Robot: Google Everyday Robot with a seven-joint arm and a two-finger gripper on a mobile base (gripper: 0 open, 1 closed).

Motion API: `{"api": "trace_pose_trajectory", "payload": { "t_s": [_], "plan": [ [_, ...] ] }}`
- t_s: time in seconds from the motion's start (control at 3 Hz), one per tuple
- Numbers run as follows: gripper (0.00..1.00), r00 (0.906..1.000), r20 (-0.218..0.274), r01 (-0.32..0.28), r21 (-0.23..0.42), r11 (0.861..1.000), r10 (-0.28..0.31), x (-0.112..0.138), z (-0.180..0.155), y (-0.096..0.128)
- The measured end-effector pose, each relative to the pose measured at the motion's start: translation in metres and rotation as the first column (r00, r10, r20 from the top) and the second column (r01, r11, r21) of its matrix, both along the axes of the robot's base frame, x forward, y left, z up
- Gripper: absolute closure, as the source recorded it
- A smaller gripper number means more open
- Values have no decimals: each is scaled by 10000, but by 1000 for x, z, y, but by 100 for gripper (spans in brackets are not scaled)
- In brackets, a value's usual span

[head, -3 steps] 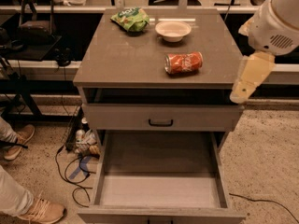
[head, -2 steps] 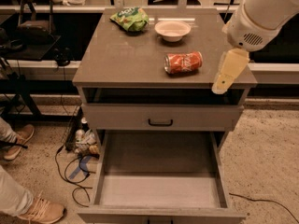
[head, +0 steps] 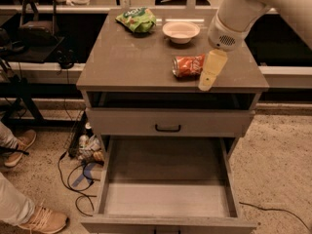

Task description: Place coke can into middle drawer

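The coke can lies on its side on the cabinet top, right of the middle, with its silver end facing left. My gripper hangs from the white arm just to the right of the can, low over the top near its front right edge, and holds nothing. The middle drawer is pulled far out at the bottom of the cabinet; its grey floor is bare and its pale side walls show.
A green snack bag and a white bowl sit at the back of the cabinet top. A closed drawer front with a black handle lies above the open drawer. A person's shoes and cables are on the floor at left.
My arm has swung left, from beside the cabinet's right edge to over the top. The gripper now sits right next to the can. The can has not moved.
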State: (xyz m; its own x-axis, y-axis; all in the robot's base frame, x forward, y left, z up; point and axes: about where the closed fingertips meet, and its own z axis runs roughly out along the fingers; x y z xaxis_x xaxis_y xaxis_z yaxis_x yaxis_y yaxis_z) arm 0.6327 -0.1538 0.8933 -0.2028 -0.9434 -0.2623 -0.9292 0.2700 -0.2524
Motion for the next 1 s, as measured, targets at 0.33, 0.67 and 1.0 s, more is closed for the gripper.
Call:
{"api": "trace_pose_trajectory", "payload": {
  "t_s": [0.33,0.67,1.0],
  "plan": [
    [0,9988,-485,-100,-81,9999,96,24,-21,9],
    [0,9957,-884,-297,-149,9994,283,42,-36,18],
    [14,9911,-1274,-414,-188,9990,387,52,-50,23]
  ]
}}
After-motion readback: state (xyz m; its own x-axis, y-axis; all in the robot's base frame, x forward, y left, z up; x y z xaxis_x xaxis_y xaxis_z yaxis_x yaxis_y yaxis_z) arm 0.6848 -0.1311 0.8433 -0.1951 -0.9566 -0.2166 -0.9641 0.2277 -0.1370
